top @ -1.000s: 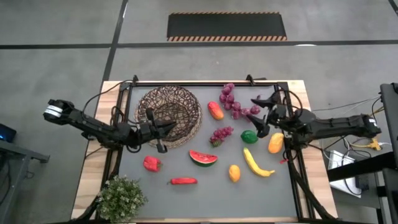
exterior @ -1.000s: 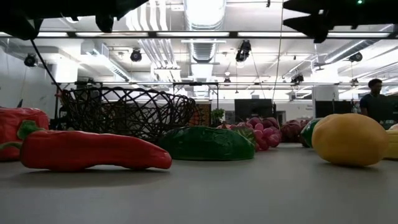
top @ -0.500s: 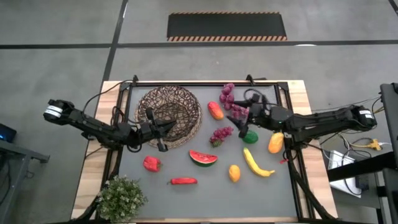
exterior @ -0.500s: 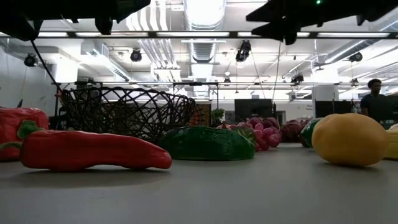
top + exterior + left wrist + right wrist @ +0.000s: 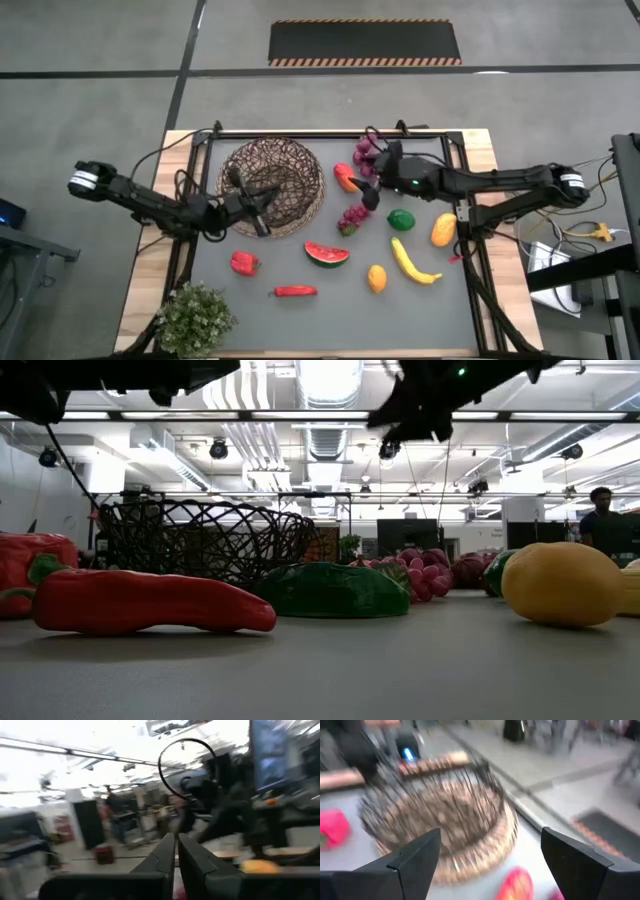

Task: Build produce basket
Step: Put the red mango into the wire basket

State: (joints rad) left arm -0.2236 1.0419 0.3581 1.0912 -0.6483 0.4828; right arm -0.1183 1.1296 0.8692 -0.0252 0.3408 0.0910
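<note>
Right gripper [image 5: 368,188], fingers wide, hovers center-frame above the orange fruit [image 5: 346,178]; descend squarely astride it. Left gripper [image 5: 262,200], shut, waits at the basket [image 5: 290,165].

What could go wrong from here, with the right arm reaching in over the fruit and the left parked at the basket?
The open right gripper hangs over tightly packed produce: the orange fruit and two grape bunches lie close, so a descent may knock a neighbour away. The shut left gripper hovers over the basket and might obstruct a drop-off or shove the basket.

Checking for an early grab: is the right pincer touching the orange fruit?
Apart: the low view shows the open right pincer high above the table.
</note>
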